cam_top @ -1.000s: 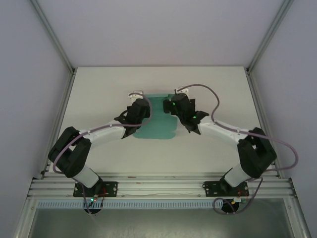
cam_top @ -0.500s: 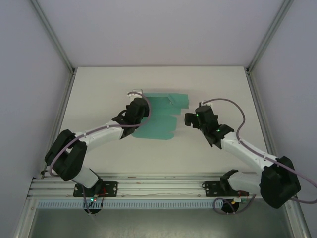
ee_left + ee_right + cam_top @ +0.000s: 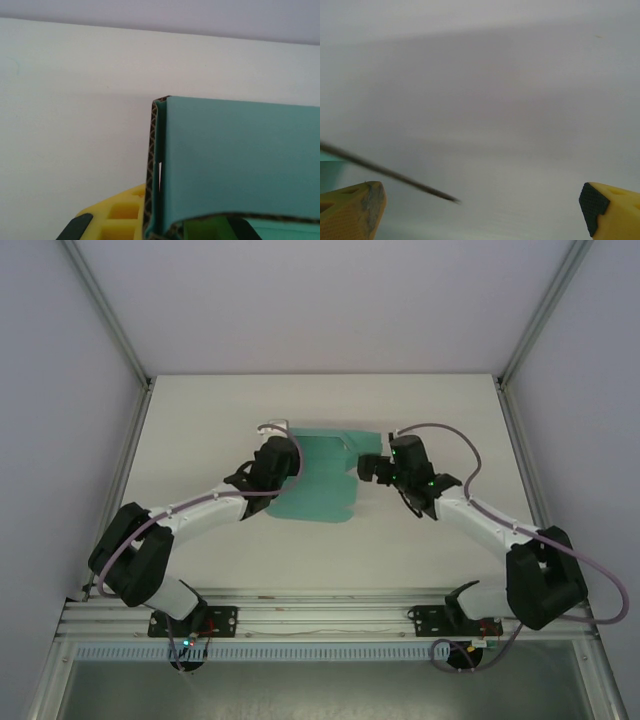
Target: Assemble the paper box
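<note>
Two changes stand out since half a second ago, both on your right side. The right arm, which had drawn back well clear of the card, has swung in again. The right pincer (image 3: 368, 468) now sits just beside the upper right flap of the paper box (image 3: 320, 480). A full second ago that pincer sat at the sheet's far edge, so it has gone out and come part of the way back. The left pincer (image 3: 283, 462) has kept its place at the sheet's left edge throughout, and the sheet has not shifted in the last half second. You will find the paper box lying mid-worktop (image 3: 200, 420) between the two pincers, mostly flat. From the left wrist, a panel of the paper box (image 3: 240, 160) stands folded up with its corrugated edge upright. The card runs down between the yellow fingers (image 3: 117, 217) of the left pincer (image 3: 175, 227), and those jaws are gripping it. From the right wrist, the right pincer (image 3: 481, 195) has its jaws spread wide over bare worktop, with a sliver of teal card at the far left.
</note>
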### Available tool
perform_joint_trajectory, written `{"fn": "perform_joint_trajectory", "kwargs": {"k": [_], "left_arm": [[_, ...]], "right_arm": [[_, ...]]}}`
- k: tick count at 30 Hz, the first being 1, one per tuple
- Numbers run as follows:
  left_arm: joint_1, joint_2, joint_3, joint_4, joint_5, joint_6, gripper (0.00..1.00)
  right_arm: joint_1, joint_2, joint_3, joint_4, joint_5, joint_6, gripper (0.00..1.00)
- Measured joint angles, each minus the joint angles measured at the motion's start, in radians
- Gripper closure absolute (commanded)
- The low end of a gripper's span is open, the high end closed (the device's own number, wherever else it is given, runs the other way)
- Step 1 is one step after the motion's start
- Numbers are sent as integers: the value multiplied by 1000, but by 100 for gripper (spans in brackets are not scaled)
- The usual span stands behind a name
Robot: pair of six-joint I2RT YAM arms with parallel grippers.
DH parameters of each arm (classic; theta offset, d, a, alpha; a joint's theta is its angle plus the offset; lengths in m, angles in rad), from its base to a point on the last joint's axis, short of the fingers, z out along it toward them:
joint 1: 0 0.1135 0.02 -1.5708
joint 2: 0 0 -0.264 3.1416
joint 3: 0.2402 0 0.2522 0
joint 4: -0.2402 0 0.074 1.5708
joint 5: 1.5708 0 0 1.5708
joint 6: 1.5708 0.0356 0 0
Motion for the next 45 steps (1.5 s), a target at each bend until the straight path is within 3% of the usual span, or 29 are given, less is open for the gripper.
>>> {"fn": "perform_joint_trajectory", "kwargs": {"k": [6,10,18,22,30,38,41,45], "left_arm": [[2,1,0,14,27,-9,100],[14,19,0,1,17,-34,100],[20,31,0,-23,8,-80,100],[16,31,0,-21,2,-85,100],[-8,29,-5,-3,1,-55,100],[-8,26,-100,149,-36,80,100],[-8,62,-128,243,-32,123,100],[-8,124,-162,337,-32,157,100]], "right_arm": [[24,56,43,52,-43,5,0],[52,107,68,71,-1,11,0],[187,194,96,126,379,37,0],[218,178,43,205,467,46,0],[204,-6,-76,240,424,1,0],[130,-328,-160,135,251,-57,0],[92,-343,-146,110,201,-70,0],[64,-233,-27,59,148,-95,0]]}}
